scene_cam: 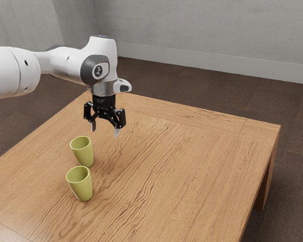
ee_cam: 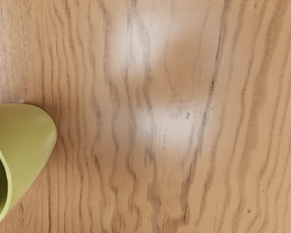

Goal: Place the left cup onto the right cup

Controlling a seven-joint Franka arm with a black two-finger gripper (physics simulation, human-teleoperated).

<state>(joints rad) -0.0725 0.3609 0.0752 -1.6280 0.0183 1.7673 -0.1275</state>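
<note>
Two yellow-green cups stand upright on the wooden table [scene_cam: 182,166]. The farther cup [scene_cam: 82,150] sits just behind the nearer cup [scene_cam: 80,183], both toward the exterior view's left. My gripper [scene_cam: 104,130] hangs open above the table, a little beyond and to the exterior view's right of the farther cup, with nothing between its fingers. In the wrist view one cup [ee_cam: 17,155] shows partly, off to the side of my hand, over bare wood grain.
The table stretches wide toward the exterior view's right, with its far edge [scene_cam: 192,108] behind the gripper and its right edge [scene_cam: 265,171] dropping to a dark floor. A grey wall stands at the back.
</note>
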